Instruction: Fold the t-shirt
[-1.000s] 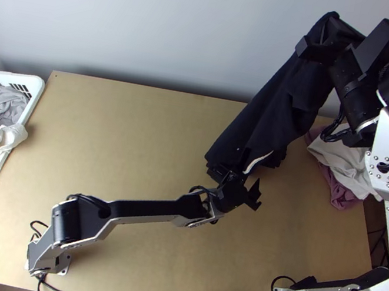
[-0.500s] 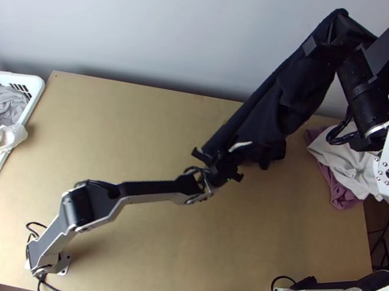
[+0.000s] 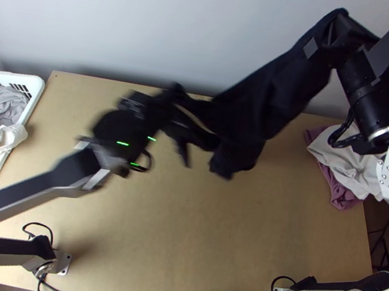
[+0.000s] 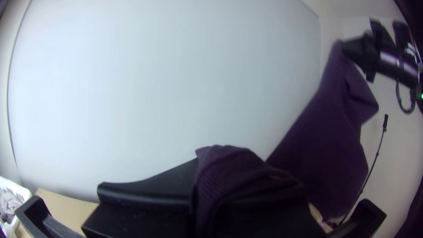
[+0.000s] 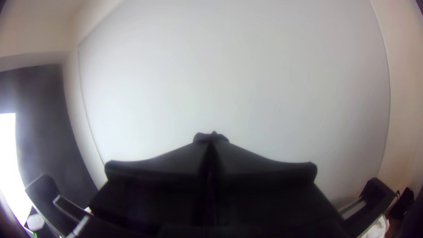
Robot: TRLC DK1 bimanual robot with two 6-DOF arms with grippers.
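Now, in the top view, my left gripper (image 3: 182, 121) has swung away from the table's middle, toward its left and far side, and the lower end of the dark t-shirt (image 3: 268, 98) has been drawn that way too. The shirt slants up from above the table (image 3: 197, 235) to my right gripper (image 3: 332, 34), raised high over its far right. I take this as stretching the garment between two grips before laying it down; the folding proper still lies ahead. A white laundry basket (image 3: 31, 94) stands at the table's left edge, and a loose white and mauve pile of clothes (image 3: 343, 164) lies at its right.

In the left wrist view, that gripper is clamped on a bunched, ribbed-looking part of the shirt, above the table. The rest climbs in loose folds to the other gripper. I'd ease the tension, as a hard pull could slip either grip.

In the right wrist view, my fingers (image 5: 264, 176) are pressed together with a small nub of the shirt at their tips, well above the table. I can read no writing or label on the cloth.
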